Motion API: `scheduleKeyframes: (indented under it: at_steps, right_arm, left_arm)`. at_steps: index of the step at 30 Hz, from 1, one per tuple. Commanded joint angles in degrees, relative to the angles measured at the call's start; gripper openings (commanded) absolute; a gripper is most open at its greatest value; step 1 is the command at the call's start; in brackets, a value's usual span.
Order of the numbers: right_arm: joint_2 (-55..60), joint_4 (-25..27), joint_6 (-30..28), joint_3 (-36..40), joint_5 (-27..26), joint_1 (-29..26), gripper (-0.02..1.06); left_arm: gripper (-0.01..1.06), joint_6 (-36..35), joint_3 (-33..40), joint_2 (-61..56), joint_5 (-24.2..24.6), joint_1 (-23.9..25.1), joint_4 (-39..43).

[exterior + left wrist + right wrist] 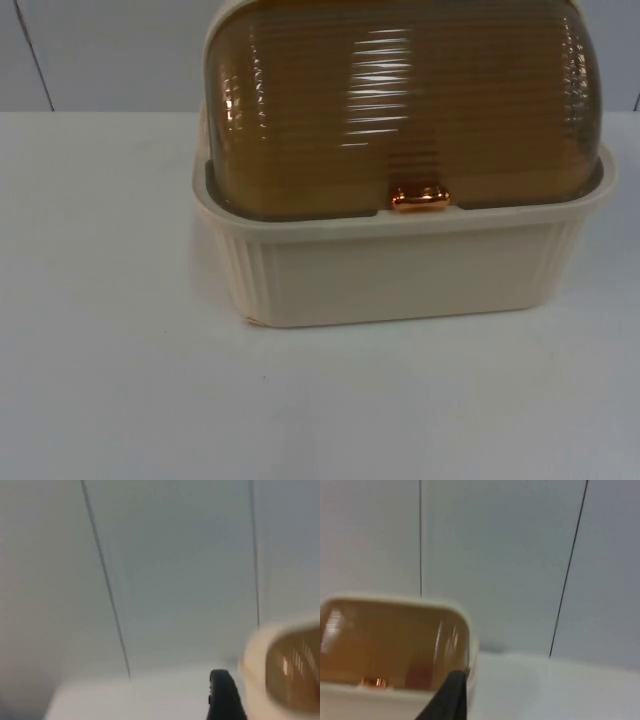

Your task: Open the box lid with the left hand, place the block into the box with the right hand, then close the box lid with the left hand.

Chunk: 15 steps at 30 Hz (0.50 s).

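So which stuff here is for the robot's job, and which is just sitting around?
For the job:
- box, cream
- lid, amber, shut
- lid's shiny handle
- left gripper's fingertip, beside the box
- right gripper's fingertip, beside the box

Just there:
- table
- grey wall

White table (100,380) w/ grey partition wall (110,55) behind.

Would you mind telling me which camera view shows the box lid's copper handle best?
The top view: the copper handle sits front and centre on the closed amber lid, sharp. The right wrist view shows it as a blurred glint; the left wrist view shows just a lid edge.
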Motion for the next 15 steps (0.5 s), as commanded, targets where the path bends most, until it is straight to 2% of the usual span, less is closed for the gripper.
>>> scheduleKeyframes:
  at_steps: [1, 8, 15]
  right_arm:
    - [0.04, -1.1, 2.65, 2.69, 2.63, 0.2, 1.04]
    - [0.04, -1.21, 3.66, 13.77, 2.94, 0.2, 1.04]
    - [0.04, -1.21, 3.66, 21.83, 2.48, 0.2, 1.04]
  left_arm:
    - [0.49, -2.51, 3.35, 0.01, 5.03, -0.27, 1.74]
    - [0.49, -2.51, 12.21, 0.01, 5.32, -0.27, 2.9]
    - [0.49, -2.51, 15.61, 0.01, 4.77, -0.27, 6.34]
